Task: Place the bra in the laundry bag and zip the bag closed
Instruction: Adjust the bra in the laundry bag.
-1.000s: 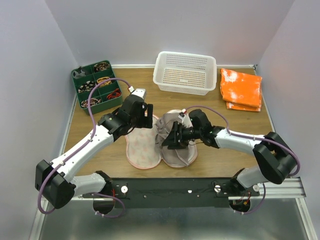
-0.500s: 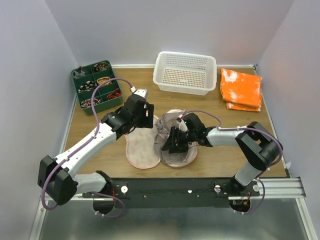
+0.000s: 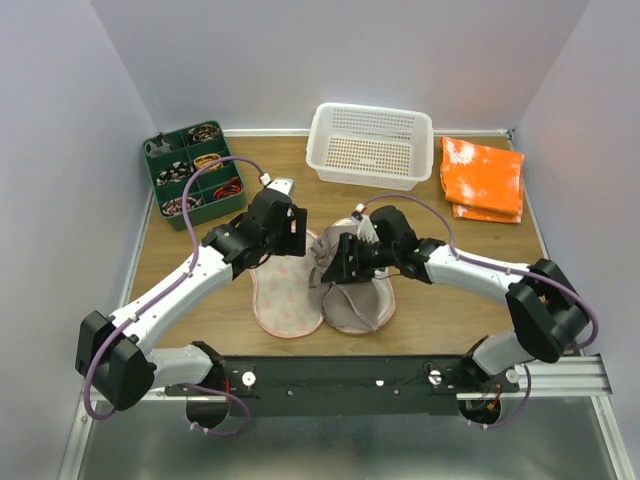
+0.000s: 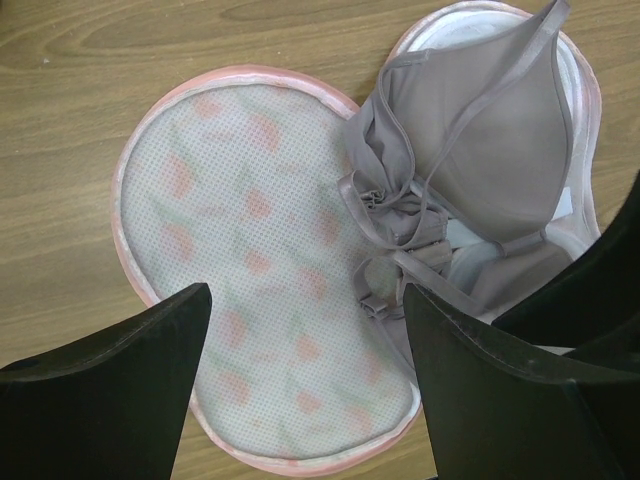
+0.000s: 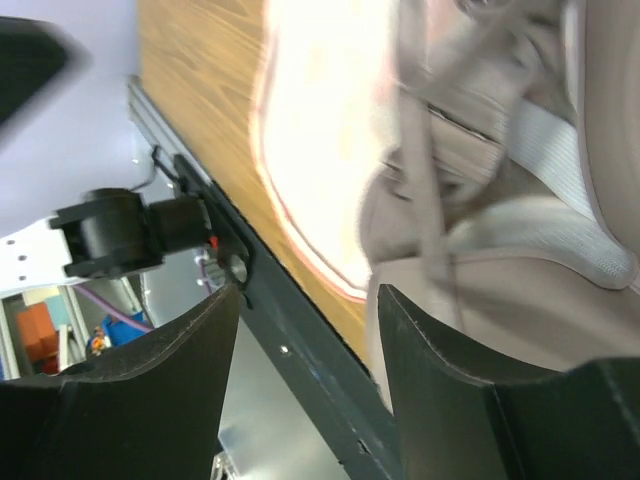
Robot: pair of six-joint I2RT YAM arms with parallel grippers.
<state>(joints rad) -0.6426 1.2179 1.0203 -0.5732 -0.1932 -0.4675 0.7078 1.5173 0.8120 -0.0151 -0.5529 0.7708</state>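
Right claw, spread and gripping nothing, hangs over the bra, which lies lengthwise in the right half of the open laundry bag by the worktop's near edge. Left claw, also spread, hovers nearer the bare left half.

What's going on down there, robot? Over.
Left fingers open, right fingers open, both empty. Bra in open bag, right half, straps bunched at middle. Nothing blocking.
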